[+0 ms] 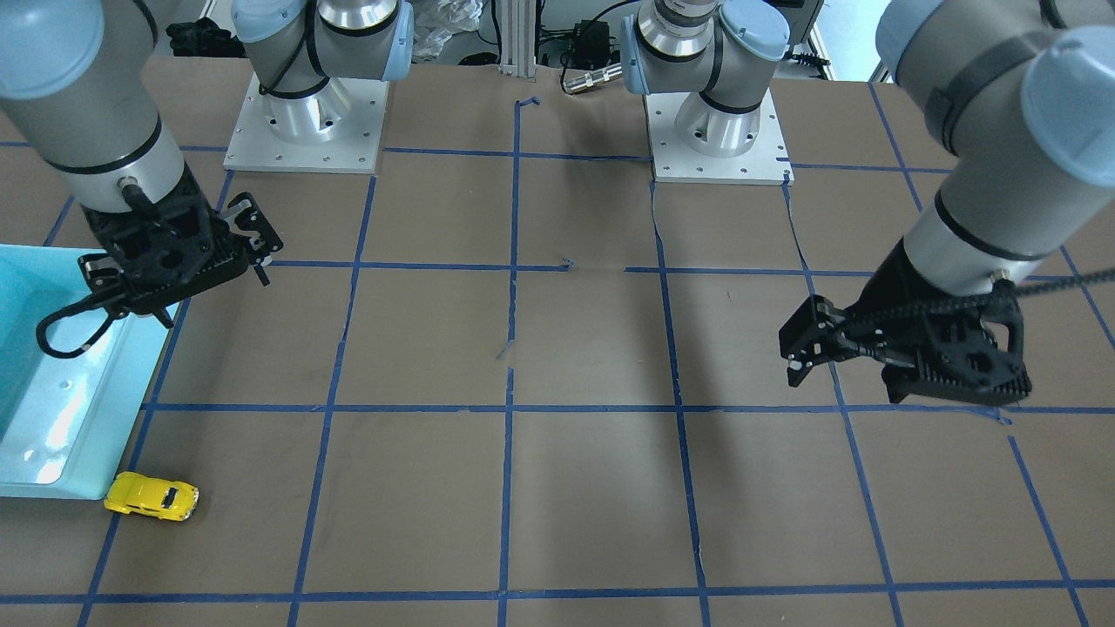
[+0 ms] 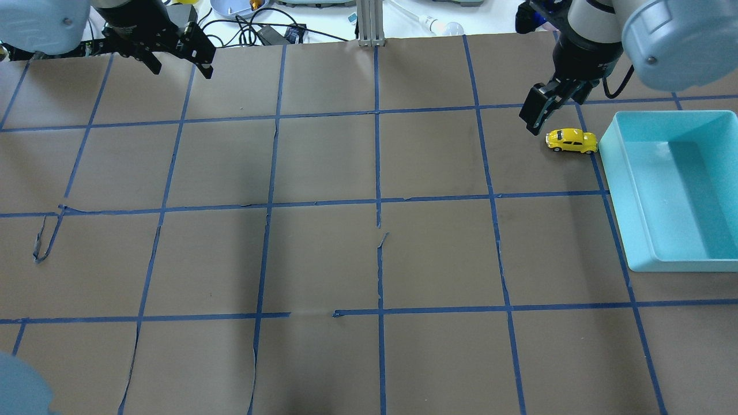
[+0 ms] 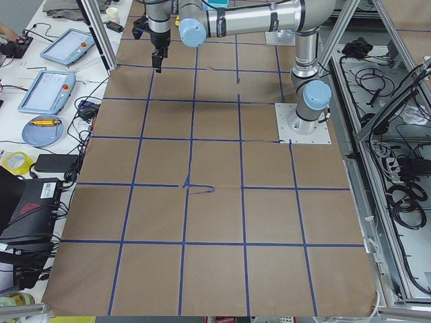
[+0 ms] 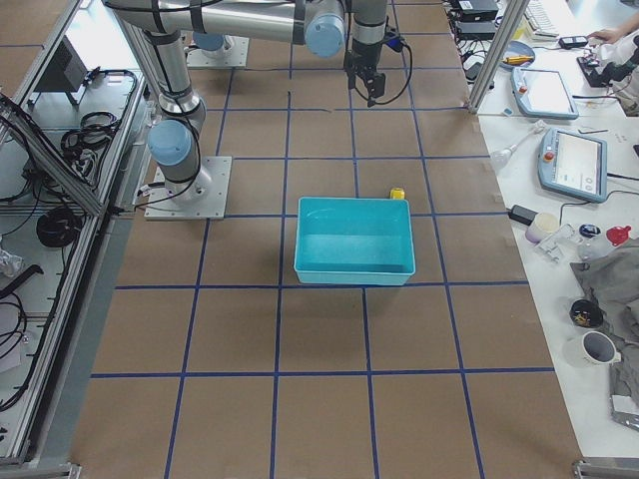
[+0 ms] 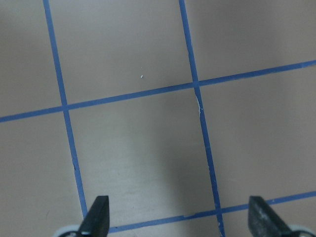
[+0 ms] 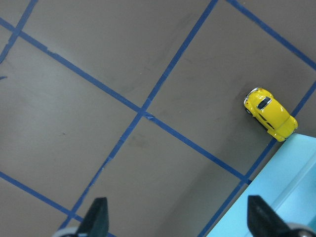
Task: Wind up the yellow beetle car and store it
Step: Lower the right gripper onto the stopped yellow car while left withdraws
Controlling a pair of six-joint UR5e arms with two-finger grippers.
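The yellow beetle car [image 2: 571, 140] stands on its wheels on the brown table, right beside the far corner of the teal bin [image 2: 620, 196]. It also shows in the front view [image 1: 152, 496], the right side view [image 4: 396, 194] and the right wrist view [image 6: 270, 113]. My right gripper [image 2: 535, 124] hangs open and empty above the table, just left of the car and apart from it; its two fingertips stand wide apart in the right wrist view [image 6: 177, 212]. My left gripper [image 2: 182, 69] is open and empty, far away at the table's far left, over bare table [image 5: 178, 212].
The teal bin [image 1: 104, 383] holds nothing that I can see. Blue tape lines [image 2: 377, 207] grid the brown table, and the tape is torn in places. The arm bases [image 1: 305, 131] stand at the robot's edge of the table. Cables and gear [image 2: 253, 29] lie beyond the far edge.
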